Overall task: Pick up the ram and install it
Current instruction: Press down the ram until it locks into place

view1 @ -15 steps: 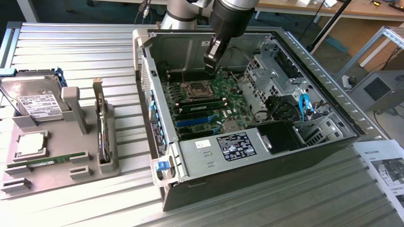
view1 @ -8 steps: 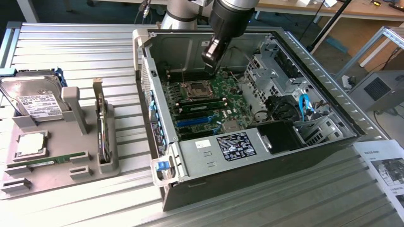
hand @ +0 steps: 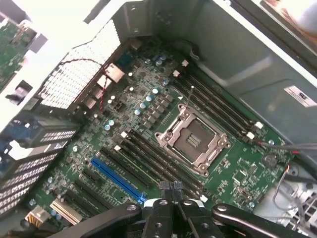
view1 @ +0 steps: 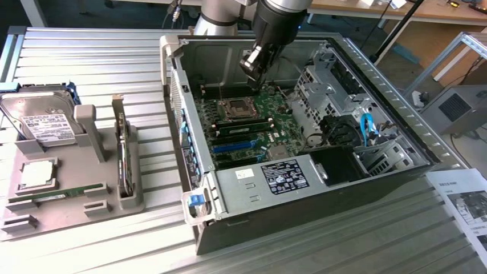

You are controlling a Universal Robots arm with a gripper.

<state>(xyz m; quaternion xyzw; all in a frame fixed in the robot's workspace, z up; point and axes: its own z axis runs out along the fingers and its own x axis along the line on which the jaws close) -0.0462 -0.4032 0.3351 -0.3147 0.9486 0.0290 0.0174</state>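
- One arm, one gripper [view1: 255, 77], inside the open PC case [view1: 365, 74], above the motherboard [view1: 255, 123]. Jaws shut tight, pads together, holding nothing. In the wrist view the closed gripper [hand: 171, 191] sits over the board edge near the CPU socket [hand: 194, 140].
- One ram [view1: 57, 194]: green stick standing on its long edge in the slotted holders of the grey tray [view1: 68, 214], near the tray's front edge. Well apart from the gripper, untouched.
- Tray on the desk [view1: 99, 68], beside the case on the exterior view's left. Contents, counted: one hard drive [view1: 42, 123] standing at the tray's back end, one square CPU [view1: 36, 174] flat in its pocket, the one ram, one upright card [view1: 122, 154] in the slot on the tray edge nearest the case.
- Case contents: one motherboard with one empty CPU socket, lid frame down; one blue expansion slot [hand: 116, 177]; black memory slots in two banks either side of the socket, exact count hard to tell; one power supply [view1: 263, 180] with black label at the front; drive cage [view1: 327, 91] on the far side with a blue cable [view1: 366, 127].
- One sheet of paper [view1: 464, 202] at the desk's edge on the exterior view's right.
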